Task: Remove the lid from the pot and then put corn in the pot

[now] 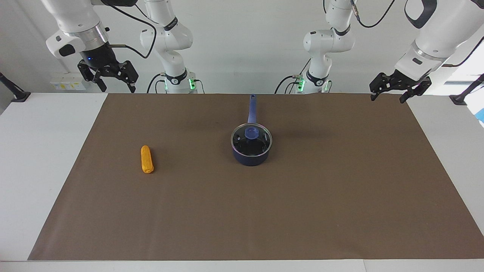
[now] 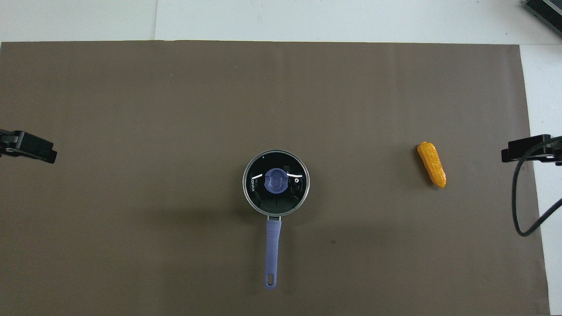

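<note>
The dark blue pot (image 1: 251,158) stands at the middle of the brown mat, with its long handle (image 2: 272,248) pointing toward the robots. The glass lid (image 1: 242,142) with its blue knob (image 2: 276,181) sits on the pot. The orange-yellow corn (image 1: 147,159) lies on the mat toward the right arm's end; it also shows in the overhead view (image 2: 432,164). My right gripper (image 1: 118,90) hangs open and empty in the air over the mat's edge at its own end. My left gripper (image 1: 387,100) hangs open and empty over the mat's edge at its end.
The brown mat (image 1: 242,219) covers most of the white table (image 1: 34,151). The two arm bases (image 1: 177,81) stand at the table's edge nearest the robots. A black cable (image 2: 522,206) hangs by the right gripper.
</note>
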You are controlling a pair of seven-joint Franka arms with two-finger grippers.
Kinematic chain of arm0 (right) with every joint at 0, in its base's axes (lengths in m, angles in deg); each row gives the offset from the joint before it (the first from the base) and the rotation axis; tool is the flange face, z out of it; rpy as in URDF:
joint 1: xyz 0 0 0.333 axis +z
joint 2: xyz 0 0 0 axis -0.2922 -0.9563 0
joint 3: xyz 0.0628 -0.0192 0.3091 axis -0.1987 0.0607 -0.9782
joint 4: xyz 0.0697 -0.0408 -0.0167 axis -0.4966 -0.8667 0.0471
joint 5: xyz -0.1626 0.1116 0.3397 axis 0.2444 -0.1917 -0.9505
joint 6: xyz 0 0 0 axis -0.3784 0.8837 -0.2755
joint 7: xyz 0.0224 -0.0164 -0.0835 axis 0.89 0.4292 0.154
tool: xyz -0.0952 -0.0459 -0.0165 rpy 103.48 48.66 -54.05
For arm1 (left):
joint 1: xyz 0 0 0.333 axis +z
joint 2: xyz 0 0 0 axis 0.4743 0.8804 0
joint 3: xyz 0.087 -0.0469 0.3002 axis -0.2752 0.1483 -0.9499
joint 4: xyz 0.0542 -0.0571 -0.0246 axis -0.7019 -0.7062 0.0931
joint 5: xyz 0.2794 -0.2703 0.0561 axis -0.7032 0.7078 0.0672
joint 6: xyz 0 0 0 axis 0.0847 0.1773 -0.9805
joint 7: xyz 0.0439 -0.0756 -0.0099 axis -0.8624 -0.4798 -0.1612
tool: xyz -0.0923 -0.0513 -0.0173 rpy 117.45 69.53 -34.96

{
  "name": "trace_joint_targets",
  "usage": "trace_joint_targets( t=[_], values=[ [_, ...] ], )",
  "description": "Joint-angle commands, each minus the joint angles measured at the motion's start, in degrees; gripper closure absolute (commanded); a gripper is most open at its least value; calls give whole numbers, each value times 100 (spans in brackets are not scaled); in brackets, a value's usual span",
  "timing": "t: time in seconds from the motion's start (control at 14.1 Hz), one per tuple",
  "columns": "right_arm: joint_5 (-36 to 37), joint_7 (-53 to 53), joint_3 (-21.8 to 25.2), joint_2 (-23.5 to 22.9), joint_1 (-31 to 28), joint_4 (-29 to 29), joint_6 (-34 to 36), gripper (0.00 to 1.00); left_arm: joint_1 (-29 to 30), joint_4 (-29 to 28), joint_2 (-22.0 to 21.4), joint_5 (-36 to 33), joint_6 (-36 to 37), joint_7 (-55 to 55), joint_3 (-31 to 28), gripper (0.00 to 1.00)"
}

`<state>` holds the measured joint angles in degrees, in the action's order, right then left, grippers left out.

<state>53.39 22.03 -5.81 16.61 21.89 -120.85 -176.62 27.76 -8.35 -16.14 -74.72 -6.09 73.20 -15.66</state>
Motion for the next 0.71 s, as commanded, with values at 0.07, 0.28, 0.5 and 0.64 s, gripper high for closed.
trace_joint_targets(
  t=[0.07,0.28,0.5,0.64],
  values=[
    [-93,12,18,57,-120,-15,192,0,-32,-30,-68,73,-83,3,-17,0],
    [-93,39,1,57,-68,-6,183,0,-32,-30,-67,82,-101,3,-17,0],
    [-93,57,1,65,-103,-15,244,0,-32,-91,-102,82,-118,-50,-17,0],
    [-93,66,1,65,-130,-15,218,0,-32,-126,-111,82,-118,-59,-17,0]
  ],
)
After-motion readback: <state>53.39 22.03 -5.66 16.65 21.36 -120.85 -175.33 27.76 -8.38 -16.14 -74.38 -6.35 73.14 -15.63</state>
